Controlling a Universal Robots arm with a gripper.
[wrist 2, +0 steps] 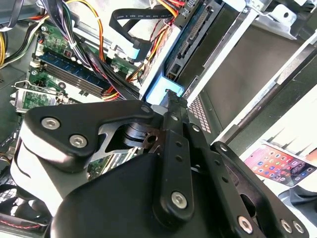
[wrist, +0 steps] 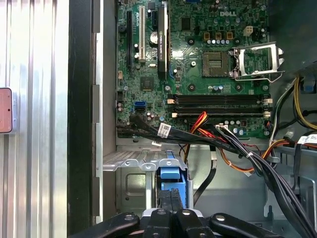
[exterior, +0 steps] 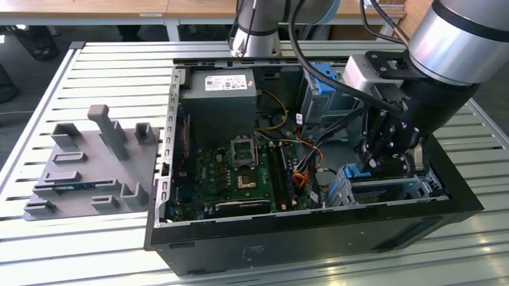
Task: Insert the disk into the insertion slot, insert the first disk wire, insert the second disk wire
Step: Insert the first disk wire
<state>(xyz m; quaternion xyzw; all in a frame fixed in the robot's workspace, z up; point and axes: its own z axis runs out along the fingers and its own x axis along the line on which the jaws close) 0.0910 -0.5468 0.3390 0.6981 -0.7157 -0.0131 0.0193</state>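
Metal, plastic and circuit board, matt set against gloss.

The gripper is finished in matt black metal and studded with bright screws. The disk is framed in smooth, bright blue plastic, and the insertion slot is formed of dull silver-grey perforated sheet metal. The motherboard is coated in slightly glossy green; the cables are sheathed in smooth plastic. The case is painted matt black, the arm is clad in brushed silver metal, the table is built of shiny ribbed metal, and the fixture is moulded in matt grey plastic.
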